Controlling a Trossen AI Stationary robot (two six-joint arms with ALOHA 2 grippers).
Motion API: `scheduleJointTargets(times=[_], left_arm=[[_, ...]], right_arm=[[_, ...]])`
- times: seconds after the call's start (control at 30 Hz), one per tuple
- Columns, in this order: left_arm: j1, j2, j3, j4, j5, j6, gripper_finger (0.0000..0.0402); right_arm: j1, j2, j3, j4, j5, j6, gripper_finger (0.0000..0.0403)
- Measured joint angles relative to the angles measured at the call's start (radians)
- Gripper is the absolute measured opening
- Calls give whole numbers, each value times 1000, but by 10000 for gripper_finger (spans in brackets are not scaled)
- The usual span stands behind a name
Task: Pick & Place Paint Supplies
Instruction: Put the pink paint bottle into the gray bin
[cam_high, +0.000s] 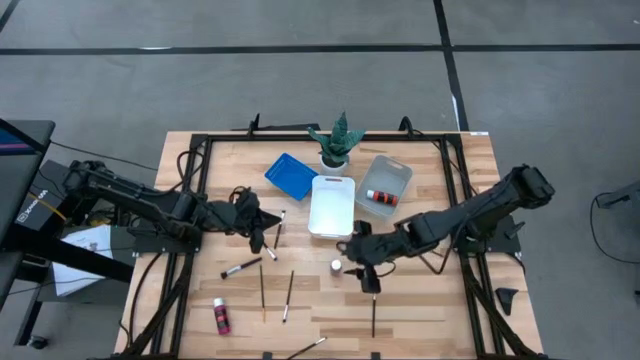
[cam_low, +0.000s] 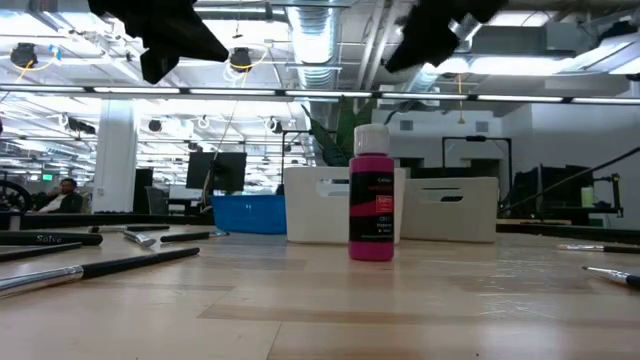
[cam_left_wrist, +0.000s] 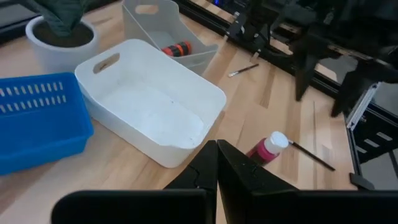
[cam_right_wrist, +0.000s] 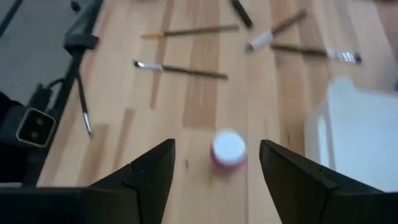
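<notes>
Right gripper (cam_high: 368, 282): jaws spread wide, nothing held, poised over the small pink bottle with white cap (cam_high: 336, 267) standing at frame centre on the pale wooden table (cam_high: 420, 320), just below the white plastic tray (cam_high: 332, 206).

Step judged in hand: approach to that bottle. A descent and closing on the cap is called for next.

Left gripper (cam_high: 259, 238): jaws pressed together, empty, left of centre above scattered thin dark-handled paintbrushes (cam_high: 263, 291).

Further stock: a second pink bottle (cam_high: 220, 316) lower left; a red bottle (cam_high: 379, 197) lying in the grey tray (cam_high: 388, 176).

Clearance: tray wall near the bottle; open room is left below and to the right.
</notes>
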Motion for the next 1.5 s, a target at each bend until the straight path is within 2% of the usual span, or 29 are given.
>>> scheduleJointTargets(times=[0.27, 0.53, 1.13, 1.5], left_arm=[[-21, 0, 0, -1, -22, 3, 0], [-21, 0, 0, -1, -22, 5, 0], [-26, 0, 0, 0, -22, -1, 0], [-26, 0, 0, -1, -22, -2, 0]], right_arm=[[-4, 112, 99, -76, 5, -25, 230], [-2, 191, 117, -92, 5, -37, 230], [-40, 197, 116, -93, -10, -88, 230], [-34, 260, 115, -48, -18, -104, 224]])
